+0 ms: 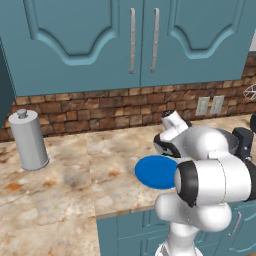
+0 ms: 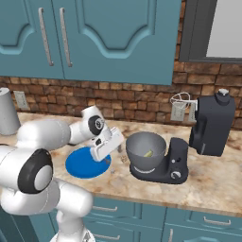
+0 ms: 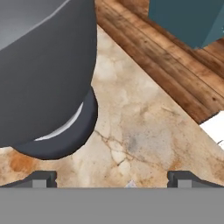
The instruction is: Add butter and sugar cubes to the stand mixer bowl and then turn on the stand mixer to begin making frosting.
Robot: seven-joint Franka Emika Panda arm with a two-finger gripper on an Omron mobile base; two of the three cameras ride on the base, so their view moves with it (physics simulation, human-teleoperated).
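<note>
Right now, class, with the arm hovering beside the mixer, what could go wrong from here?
1. The gripper, its jaws wide open and empty, hangs just beside the stand mixer bowl; a careless move could knock the rim.
2. The butter seems to lie in the bowl, but no sugar cubes can be made out, so turning the stand mixer's knob now might be premature.

A dark charcoal stand mixer (image 2: 208,127) stands on the marble counter, head tilted back. A deep grey metal bowl (image 2: 145,150) sits upright on its flat base. A small yellowish butter stick (image 2: 148,153) lies inside the bowl.
</note>
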